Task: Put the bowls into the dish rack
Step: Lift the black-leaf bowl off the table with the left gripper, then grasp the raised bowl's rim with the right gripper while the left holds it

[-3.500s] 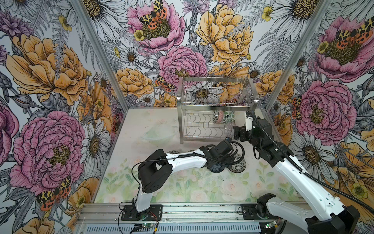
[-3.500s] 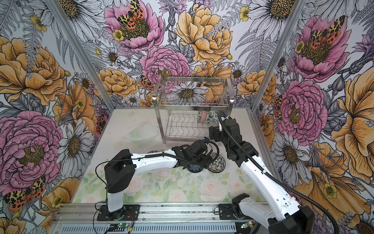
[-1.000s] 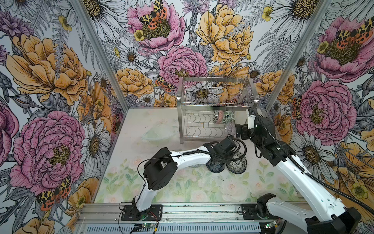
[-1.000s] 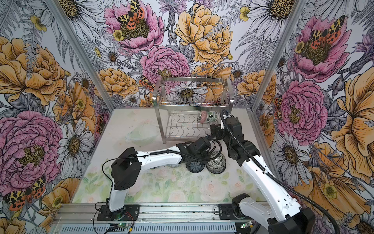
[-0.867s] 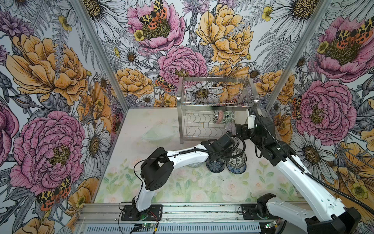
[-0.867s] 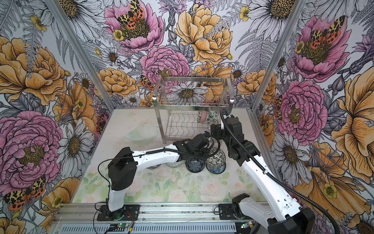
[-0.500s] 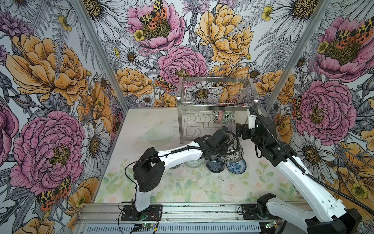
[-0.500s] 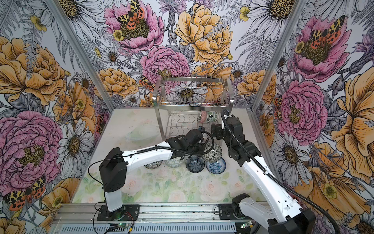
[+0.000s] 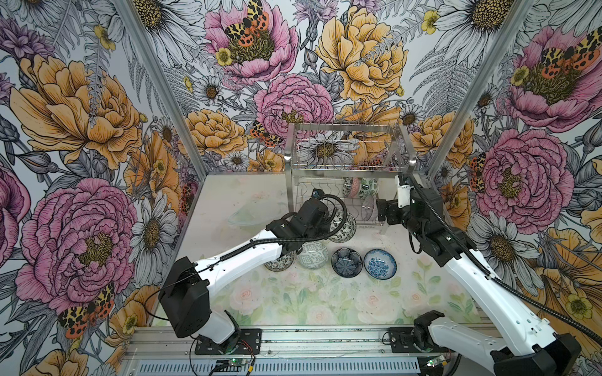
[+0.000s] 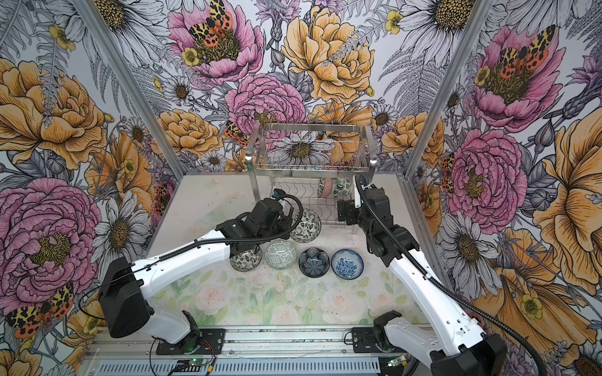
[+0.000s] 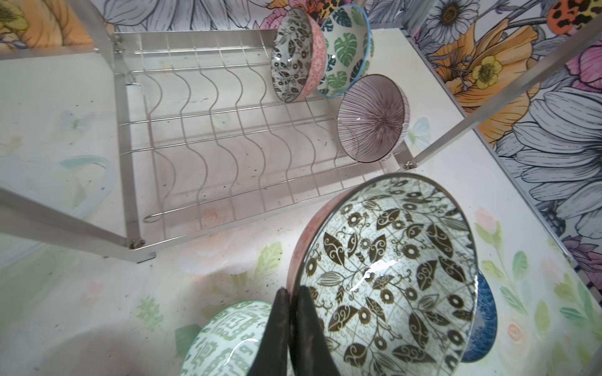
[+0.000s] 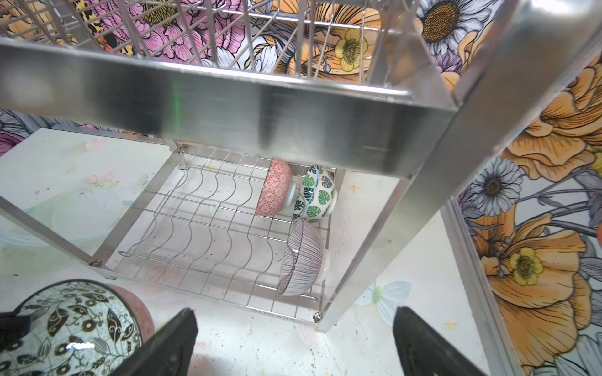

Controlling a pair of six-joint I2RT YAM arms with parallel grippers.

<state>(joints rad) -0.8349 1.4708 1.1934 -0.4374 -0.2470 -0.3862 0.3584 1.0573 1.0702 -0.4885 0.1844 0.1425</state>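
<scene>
While pinching the black-leaf bowl (image 11: 384,280) by its rim with the clenched left gripper (image 11: 291,293), holds it tilted just on the near side of the dish rack (image 9: 345,162). Hovers the right gripper (image 12: 293,312), fingers spread wide with nothing between them, by the rack's near right corner. Has a pink bowl (image 12: 275,187), a green-leaf bowl (image 12: 317,192) and a striped bowl (image 12: 303,257) standing on edge at the right end of the lower shelf (image 11: 211,146), and four more in a row on the table (image 10: 293,302) nearer: a leaf-patterned bowl (image 10: 246,258), a green geometric bowl (image 10: 280,255), a dark blue bowl (image 10: 314,262), a blue floral bowl (image 10: 347,263).
</scene>
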